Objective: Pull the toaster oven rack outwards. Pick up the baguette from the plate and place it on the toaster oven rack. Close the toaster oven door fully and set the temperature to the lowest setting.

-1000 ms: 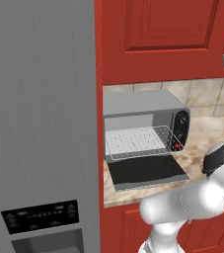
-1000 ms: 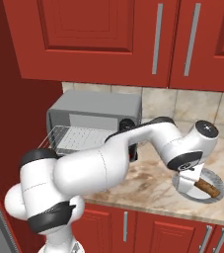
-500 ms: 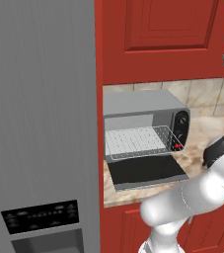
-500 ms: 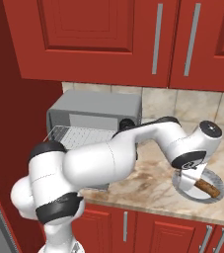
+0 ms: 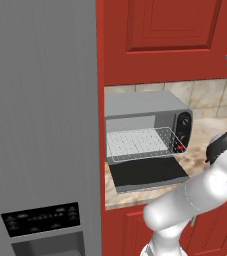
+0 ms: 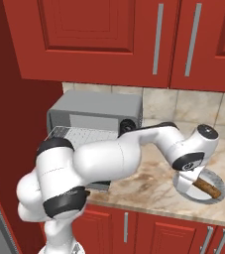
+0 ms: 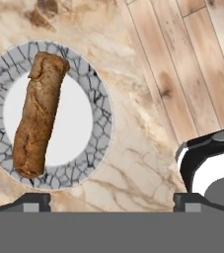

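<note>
Gripper (image 7: pixel 111 202) above plate (image 7: pixel 99 106), jaws apart, empty. Baguette (image 7: pixel 38 113) on plate looks light, crusty, crushable; grip mid-length across its width.

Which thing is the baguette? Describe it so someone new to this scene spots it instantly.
Start at the toaster oven on the marble counter, then look right to the round plate with a cracked-mosaic rim near the counter's front edge. The baguette is the golden-brown bread stick lying across it, the only food there.
</note>
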Motion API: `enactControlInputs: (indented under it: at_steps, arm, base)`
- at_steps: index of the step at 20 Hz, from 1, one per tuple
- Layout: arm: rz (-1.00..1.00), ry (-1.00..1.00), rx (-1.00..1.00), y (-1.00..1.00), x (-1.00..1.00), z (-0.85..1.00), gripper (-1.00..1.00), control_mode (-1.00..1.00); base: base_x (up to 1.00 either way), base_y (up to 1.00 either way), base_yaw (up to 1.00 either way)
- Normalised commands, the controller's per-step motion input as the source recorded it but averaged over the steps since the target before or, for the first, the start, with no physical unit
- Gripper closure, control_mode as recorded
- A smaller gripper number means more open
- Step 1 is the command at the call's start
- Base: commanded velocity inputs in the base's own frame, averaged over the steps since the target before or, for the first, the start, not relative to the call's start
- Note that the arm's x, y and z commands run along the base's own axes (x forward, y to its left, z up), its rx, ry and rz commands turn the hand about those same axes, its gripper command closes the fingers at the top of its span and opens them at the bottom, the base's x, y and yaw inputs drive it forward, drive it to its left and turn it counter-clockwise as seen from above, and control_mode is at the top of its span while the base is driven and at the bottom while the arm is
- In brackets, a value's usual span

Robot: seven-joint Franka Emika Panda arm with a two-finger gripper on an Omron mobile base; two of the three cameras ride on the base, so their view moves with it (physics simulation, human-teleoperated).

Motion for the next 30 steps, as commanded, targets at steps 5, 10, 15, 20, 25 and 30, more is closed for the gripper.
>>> enactControlInputs:
  at_steps: [5, 10, 15, 20, 25, 30]
  arm:
    - [-0.06, 0.07, 0.05, -0.20, 0.17, -0.19, -1.00, -1.00]
    - [-0.03, 0.09, 0.09, -0.33, 0.25, -0.12, -1.00, -1.00]
    - [-0.01, 0.06, 0.11, -0.34, 0.20, -0.10, -1.00, -1.00]
    - [-0.01, 0.04, 0.12, -0.33, 0.18, -0.01, -1.00, -1.00]
    - [-0.01, 0.01, 0.10, -0.24, 0.13, -0.03, -1.00, -1.00]
    - [-0.01, 0.00, 0.07, -0.08, 0.04, -0.12, -1.00, -1.00]
  base:
    - [0.00, 0.00, 0.00]
    - [0.00, 0.00, 0.00]
    - [0.00, 0.00, 0.00]
    - [0.00, 0.00, 0.00]
    - [0.00, 0.00, 0.00]
    - [0.00, 0.00, 0.00]
